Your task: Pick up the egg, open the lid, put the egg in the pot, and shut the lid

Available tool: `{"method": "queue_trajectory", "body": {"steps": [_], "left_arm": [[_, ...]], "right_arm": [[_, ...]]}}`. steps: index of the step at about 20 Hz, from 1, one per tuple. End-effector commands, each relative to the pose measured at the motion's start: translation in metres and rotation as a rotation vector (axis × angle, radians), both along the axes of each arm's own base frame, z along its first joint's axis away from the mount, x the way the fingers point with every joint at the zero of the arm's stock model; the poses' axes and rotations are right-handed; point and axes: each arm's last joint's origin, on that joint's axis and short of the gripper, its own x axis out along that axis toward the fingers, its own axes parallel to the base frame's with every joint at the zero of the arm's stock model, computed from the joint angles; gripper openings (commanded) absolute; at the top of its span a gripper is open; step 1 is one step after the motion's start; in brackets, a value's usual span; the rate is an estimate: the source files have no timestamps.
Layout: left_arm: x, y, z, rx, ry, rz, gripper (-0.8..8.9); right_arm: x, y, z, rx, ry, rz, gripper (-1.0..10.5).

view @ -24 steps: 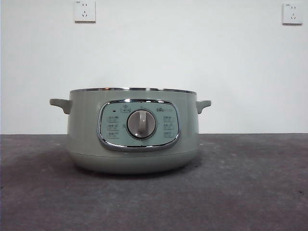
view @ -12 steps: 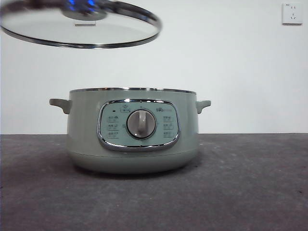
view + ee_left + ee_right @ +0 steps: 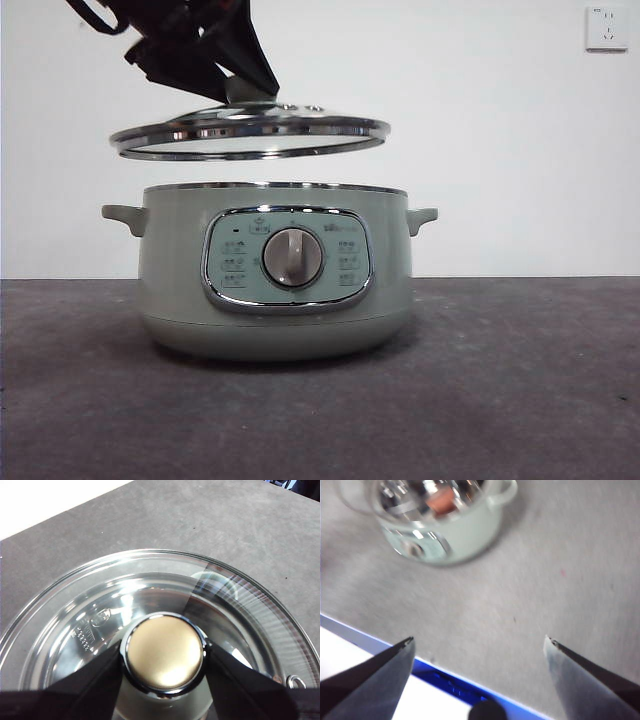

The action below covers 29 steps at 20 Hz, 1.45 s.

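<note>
1. Lid closing is the step I'm judging to be in hand: I'm holding it just above the pot, close to level, slightly off toward the handle side where my arm is entering.
2. Left gripper is clamping the lid's knob, one jaw on each side.
3. Right gripper is still moving, well away from the pot, jaws spread wide, holding nothing.
4. Egg is showing as a blurred reddish patch inside the pot in the right wrist view, so I'm reading it as already placed.
5. Next move is calling for centring over the pot rim, then lowering straight until the chrome rims are seating.
6. Versus half a second ago: lid is lower, flatter and nearer the pot's centre.
</note>
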Motion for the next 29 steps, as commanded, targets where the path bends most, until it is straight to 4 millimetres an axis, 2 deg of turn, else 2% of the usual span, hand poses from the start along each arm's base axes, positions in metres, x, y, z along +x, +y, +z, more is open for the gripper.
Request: {"method": "queue_trajectory", "body": {"steps": [1, 5, 15, 22, 29], "left_arm": [[0.007, -0.005, 0.004, -0.035, -0.046, -0.01, -0.08], [0.017, -0.01, -0.003, -0.06, -0.057, 0.005, -0.08], [0.032, -0.021, -0.028, -0.031, -0.003, 0.013, -0.08], [0.031, -0.028, -0.035, -0.02, 0.023, -0.002, -0.08], [0.026, -0.025, -0.043, 0.036, 0.108, -0.004, -0.08]], "right_arm": [[0.002, 0.002, -0.013, 0.003, 0.039, -0.031, 4.4], [0.007, 0.006, -0.024, -0.008, 0.055, -0.032, 4.4], [0.009, 0.007, -0.024, 0.004, 0.04, -0.032, 4.4], [0.009, 0.007, -0.023, 0.005, 0.037, -0.032, 4.4], [0.01, 0.007, -0.023, 0.002, 0.026, -0.038, 4.4]]}}
